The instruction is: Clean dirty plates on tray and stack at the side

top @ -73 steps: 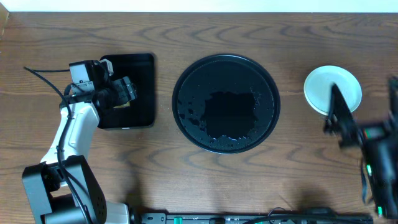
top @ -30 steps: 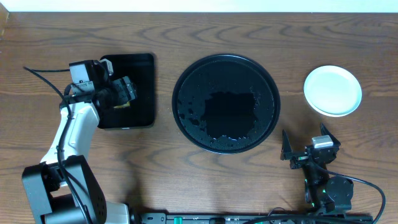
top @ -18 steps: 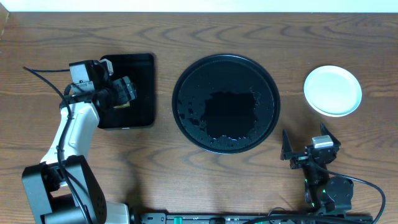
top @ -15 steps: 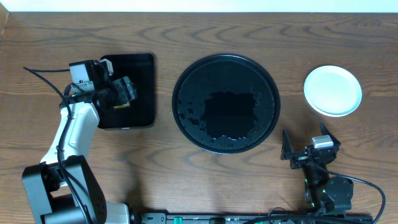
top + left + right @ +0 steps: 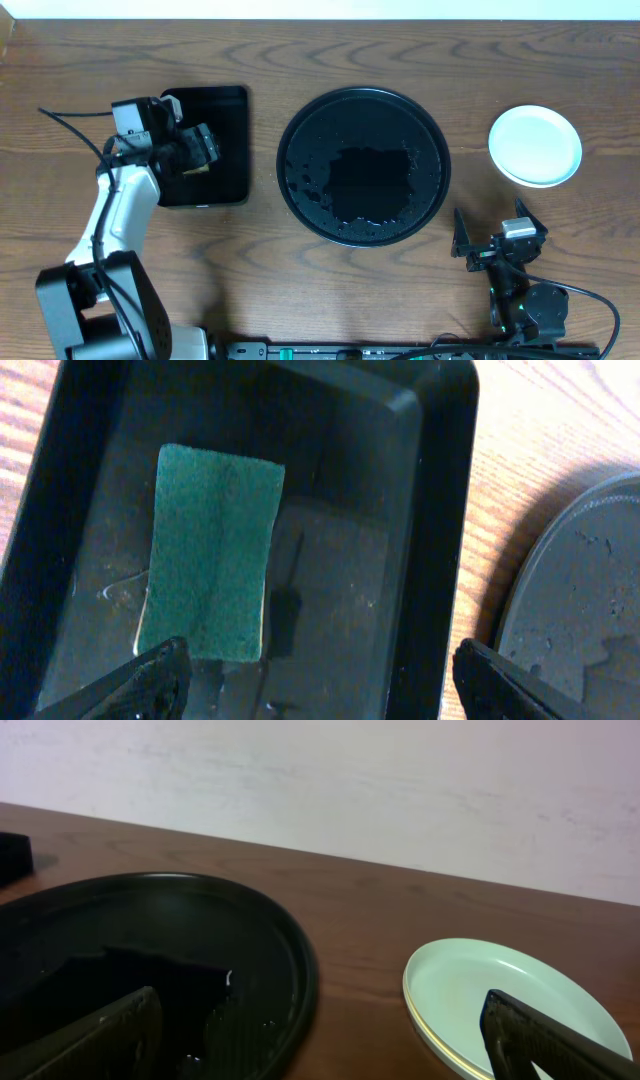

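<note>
Trays: two, one round tray (image 5: pixel 330 118) and one rectangular tray (image 5: pixel 226 108). Sponge (image 5: pixel 212 550): one, green.

Plates (image 5: pixel 535 146): a single stack. Overhead shows only one disc. The right wrist view shows two edges, a mint plate (image 5: pixel 505 992) on top and a yellow rim (image 5: pixel 430 1036) under it. Cannot tell whether more lie below.

Grippers: two, left gripper (image 5: pixel 205 146) and right gripper (image 5: pixel 490 232), two fingers (image 5: pixel 150 675) each.

Table (image 5: pixel 300 50): one.

A green rectangular scouring sponge (image 5: pixel 212 550) lies flat in a shallow rectangular black plastic tray (image 5: pixel 440 510) on the light wooden counter (image 5: pixel 530 450). Just right, apart from it, shows the wet large round glossy black tray (image 5: pixel 590 590). The left pincer (image 5: pixel 322 668) is spread wide.
</note>
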Available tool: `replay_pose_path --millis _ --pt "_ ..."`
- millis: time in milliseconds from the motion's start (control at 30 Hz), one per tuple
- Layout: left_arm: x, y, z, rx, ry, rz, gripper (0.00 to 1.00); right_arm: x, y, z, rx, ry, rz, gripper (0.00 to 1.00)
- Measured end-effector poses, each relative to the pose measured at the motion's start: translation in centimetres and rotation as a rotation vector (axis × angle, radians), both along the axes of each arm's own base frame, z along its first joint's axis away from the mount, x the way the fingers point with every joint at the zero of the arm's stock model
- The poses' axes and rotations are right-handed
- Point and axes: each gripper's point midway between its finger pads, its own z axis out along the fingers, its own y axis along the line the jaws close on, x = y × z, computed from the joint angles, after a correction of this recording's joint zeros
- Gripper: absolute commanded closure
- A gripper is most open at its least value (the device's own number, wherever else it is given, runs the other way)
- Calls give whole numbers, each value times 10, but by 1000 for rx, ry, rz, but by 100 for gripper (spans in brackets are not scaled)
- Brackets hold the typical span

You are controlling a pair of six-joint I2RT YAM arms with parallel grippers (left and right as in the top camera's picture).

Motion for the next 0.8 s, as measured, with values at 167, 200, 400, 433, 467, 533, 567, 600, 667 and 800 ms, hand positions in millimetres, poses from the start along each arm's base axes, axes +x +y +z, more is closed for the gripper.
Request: replay_pose_path --millis 167,200,400,433,467,533,567,600,667,800 --pt "-31 -11 12 11 -33 -11 16 0 0 0 0 0 0 1" --pt "-36 -13 18 13 -52 -16 16 0 0 0 0 0 0 1" --pt "-72 -23 80 53 -251 -24 16 0 0 0 0 0 0 1" --pt "-78 -24 91 60 -284 -24 16 0 0 0 0 1 0 1" --pt "-84 -25 103 69 -322 -22 16 0 0 0 0 0 -1 1" --pt "-94 -23 128 107 -408 -7 16 0 0 0 0 0 -1 1" --pt "-96 -22 133 115 -427 -3 16 0 0 0 0 0 0 1" --pt "-105 -20 150 141 -484 13 16 0 0 0 0 1 -1 1" --pt "-119 -19 164 166 -529 29 16 0 0 0 0 1 -1 1" --pt "-145 -21 184 193 -607 46 16 0 0 0 1 0 -1 1"
